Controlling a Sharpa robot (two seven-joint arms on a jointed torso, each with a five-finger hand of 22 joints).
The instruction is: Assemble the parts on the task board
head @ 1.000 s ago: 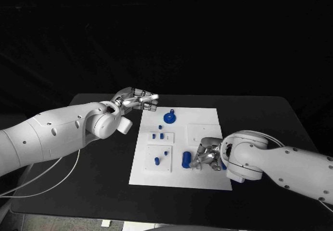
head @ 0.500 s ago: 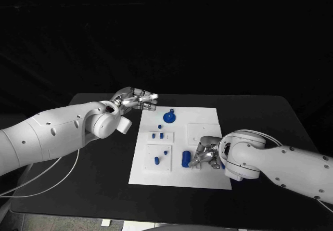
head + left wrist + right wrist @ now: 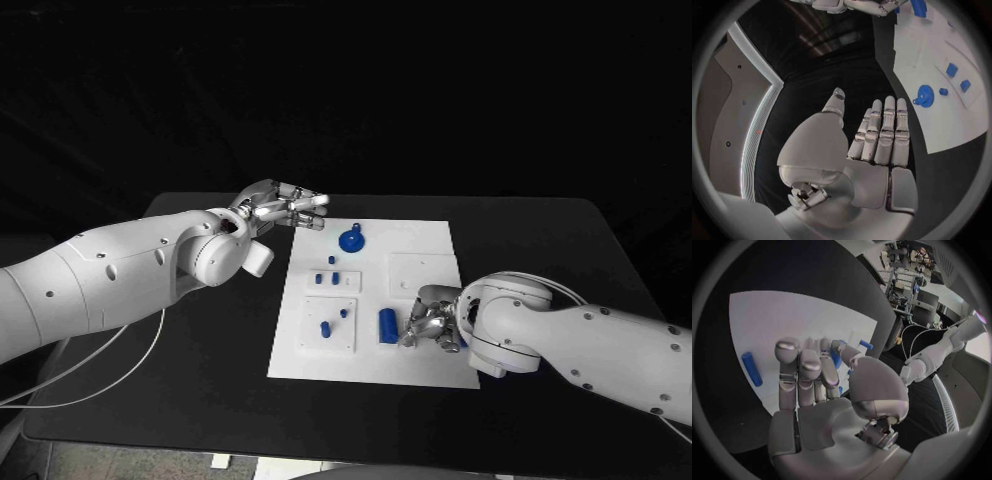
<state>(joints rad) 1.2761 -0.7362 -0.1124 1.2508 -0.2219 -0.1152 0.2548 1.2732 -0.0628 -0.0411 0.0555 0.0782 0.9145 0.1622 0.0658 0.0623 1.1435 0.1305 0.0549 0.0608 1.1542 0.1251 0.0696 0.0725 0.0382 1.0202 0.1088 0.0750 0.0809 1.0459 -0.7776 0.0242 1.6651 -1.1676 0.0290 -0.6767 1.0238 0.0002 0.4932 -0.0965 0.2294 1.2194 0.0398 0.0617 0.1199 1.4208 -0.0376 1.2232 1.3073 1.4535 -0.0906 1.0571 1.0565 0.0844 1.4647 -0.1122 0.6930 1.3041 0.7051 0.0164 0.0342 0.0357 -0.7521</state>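
The white task board lies mid-table. A blue cylinder lies flat near its front. My right hand hovers just right of it, fingers curled and a little apart from it. Something blue shows between its thumb and fingers; I cannot tell whether it is pinched. A round blue part sits at the board's far end, with small blue pieces in the left-hand plates. My left hand floats by the board's far left corner, holding nothing.
Black table surrounds the board, with bare surface on both sides. A white cable trails over the table's left edge. A plain white plate sits on the board's right half, just beyond my right hand.
The blue cylinder has stayed in about the same place. My right hand's fingers, touching it earlier, now stand a little apart. The left hand has not moved.
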